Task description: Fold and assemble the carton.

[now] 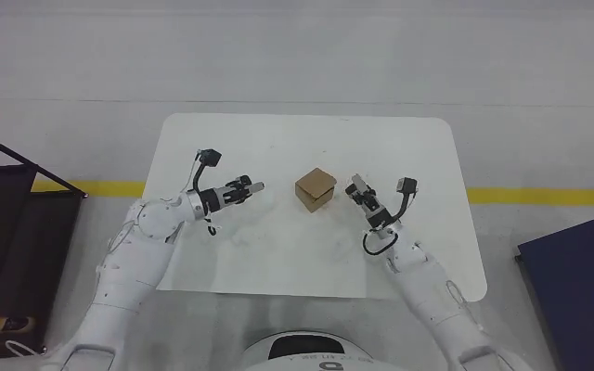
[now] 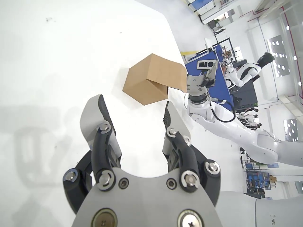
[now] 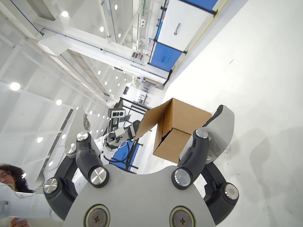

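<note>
The carton, a small brown cardboard cube, sits near the middle of the white table. One flap stands open on its right side, so the inside is hard to make out, and its underside is hidden too. The left gripper hovers to the carton's left, its claw spread wide with nothing in it, apart from the box. The right gripper is just right of the carton, its claw also wide and empty. Seen from its wrist, one finger covers a corner of the box; whether it touches I cannot tell.
</note>
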Robot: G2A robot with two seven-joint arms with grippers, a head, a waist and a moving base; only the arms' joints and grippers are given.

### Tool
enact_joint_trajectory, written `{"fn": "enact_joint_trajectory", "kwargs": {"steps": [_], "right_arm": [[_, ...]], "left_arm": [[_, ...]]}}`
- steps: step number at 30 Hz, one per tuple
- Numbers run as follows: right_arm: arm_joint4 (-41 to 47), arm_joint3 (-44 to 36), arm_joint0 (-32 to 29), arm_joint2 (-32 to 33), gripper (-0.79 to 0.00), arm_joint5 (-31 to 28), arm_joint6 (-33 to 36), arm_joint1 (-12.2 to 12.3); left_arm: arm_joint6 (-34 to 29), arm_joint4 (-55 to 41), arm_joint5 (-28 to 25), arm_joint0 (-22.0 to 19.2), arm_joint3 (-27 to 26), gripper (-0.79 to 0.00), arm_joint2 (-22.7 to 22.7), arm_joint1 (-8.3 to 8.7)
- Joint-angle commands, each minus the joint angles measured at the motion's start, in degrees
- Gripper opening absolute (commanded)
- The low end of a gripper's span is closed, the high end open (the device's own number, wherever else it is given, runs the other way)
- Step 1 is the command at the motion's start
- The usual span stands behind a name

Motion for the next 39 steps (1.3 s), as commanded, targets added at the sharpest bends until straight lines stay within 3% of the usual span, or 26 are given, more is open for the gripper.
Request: {"fn": "enact_joint_trajectory", "kwargs": {"steps": [1, 9, 14, 17, 22, 26, 30, 32, 37, 39], "right_arm": [[-4.1, 1.3, 1.1, -0.9, 0.0, -0.8, -3.9, -0.5], [-14.6, 10.6, 8.2, -8.0, 0.0, -3.4, -16.8, -4.6], [-15.5, 16.8, 11.8, -11.6, 0.0, -5.6, -17.6, -6.9], [-10.7, 17.1, 12.4, -14.3, 0.0, -5.6, -10.3, -8.1], [4.2, 14.8, 11.8, -17.2, 0.0, -5.6, 9.2, -8.7], [17.2, 12.4, 11.0, -17.3, 0.0, -5.6, 24.2, -8.3], [25.0, 9.7, 10.0, -15.1, 0.0, -5.6, 32.9, -7.3], [27.6, 7.5, 8.8, -13.5, 0.0, -5.6, 36.2, -6.5], [31.0, -0.1, 3.3, -8.7, 0.0, -5.6, 42.0, -4.2], [30.8, -3.4, 0.7, -7.5, 0.0, -5.6, 42.0, -3.2]], "left_arm": [[-0.2, -0.2, -0.1, -0.4, 0.5, -0.32, 0.5, -0.01], [-0.2, -0.3, -0.4, 0.2, -0.4, -0.302, -0.3, 0.54], [0.9, 0.3, -0.3, 3.7, -4.2, -0.212, -2.9, 1.34], [1.4, 0.3, 0.1, 6.3, -6.3, -0.182, -4.8, 1.84], [1.8, -0.2, 1.1, 9.6, -8.2, -0.169, -7.1, 2.47], [2.1, 0.1, 2.6, 11.1, -8.7, -0.166, -8.3, 2.83], [3.0, 2.7, 7.0, 11.5, -7.7, -0.188, -9.2, 3.12], [2.7, 3.3, 8.9, 10.3, -6.2, -0.2, -8.7, 3.12], [-0.8, -1.3, 6.2, 3.3, 0.8, -0.212, -4.1, 2.32], [-3.0, -3.9, 6.8, -0.4, 5.2, -0.296, -1.6, 1.74]]}}
